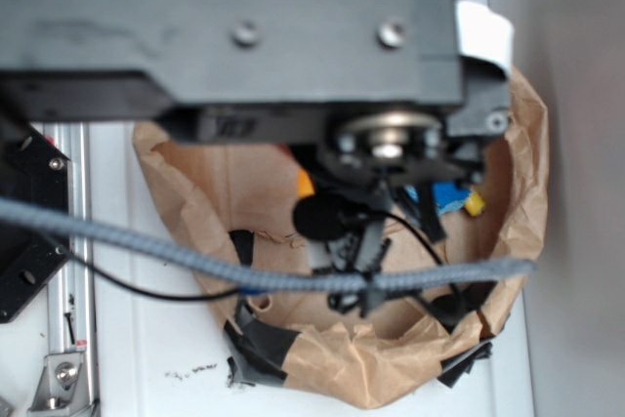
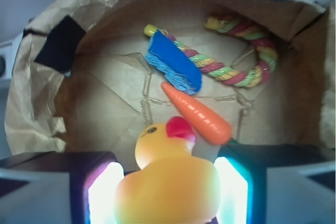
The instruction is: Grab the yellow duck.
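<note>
In the wrist view the yellow duck (image 2: 169,184) sits low in the frame inside a crumpled brown paper bag (image 2: 37,103), lodged between the two glowing pads (image 2: 105,195) of the end effector (image 2: 168,198). The pads press against the duck's flanks on either side, so the end effector is pinching the duck's body.

Just beyond the duck's head lies an orange carrot toy (image 2: 197,113), its thick end close beside the beak and its tip running up and to the left. Past the carrot rests a blue sponge (image 2: 173,62), and a multicoloured rope (image 2: 236,51) curls round the bag's far right side. Patches of black tape (image 2: 58,43) mark the bag wall.

The duck lies on its side, head away from the camera, red beak (image 2: 181,128) pointing toward the carrot and slightly right. Its body runs lengthwise from the camera toward the bag's far wall.

In the exterior view the arm (image 1: 234,36) and a grey cable (image 1: 244,275) hide most of the bag's inside, and only a small part of the duck can be seen there.
</note>
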`<state>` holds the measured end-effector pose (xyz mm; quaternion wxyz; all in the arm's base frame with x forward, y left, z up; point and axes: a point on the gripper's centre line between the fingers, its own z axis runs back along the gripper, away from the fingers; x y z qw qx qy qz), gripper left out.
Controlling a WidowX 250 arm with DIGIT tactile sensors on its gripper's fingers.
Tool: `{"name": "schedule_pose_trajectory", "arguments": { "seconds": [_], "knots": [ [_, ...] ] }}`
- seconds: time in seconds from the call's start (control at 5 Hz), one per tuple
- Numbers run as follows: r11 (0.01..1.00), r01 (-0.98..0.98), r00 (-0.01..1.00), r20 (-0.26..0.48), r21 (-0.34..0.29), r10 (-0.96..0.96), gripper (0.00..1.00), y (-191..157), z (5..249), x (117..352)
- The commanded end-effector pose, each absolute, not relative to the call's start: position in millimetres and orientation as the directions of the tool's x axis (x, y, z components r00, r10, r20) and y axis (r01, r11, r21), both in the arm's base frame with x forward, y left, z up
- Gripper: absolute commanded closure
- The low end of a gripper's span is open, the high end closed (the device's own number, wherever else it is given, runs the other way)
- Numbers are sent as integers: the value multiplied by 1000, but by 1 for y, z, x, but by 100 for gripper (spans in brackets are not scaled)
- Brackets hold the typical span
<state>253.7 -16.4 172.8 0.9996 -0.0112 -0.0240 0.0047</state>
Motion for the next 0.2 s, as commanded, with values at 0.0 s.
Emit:
{"name": "schedule_pose_trajectory", "arguments": {
  "seconds": [0.0],
  "knots": [
    [998, 56, 996, 74, -41, -52, 100, -4, 174, 245]
  ]
}}
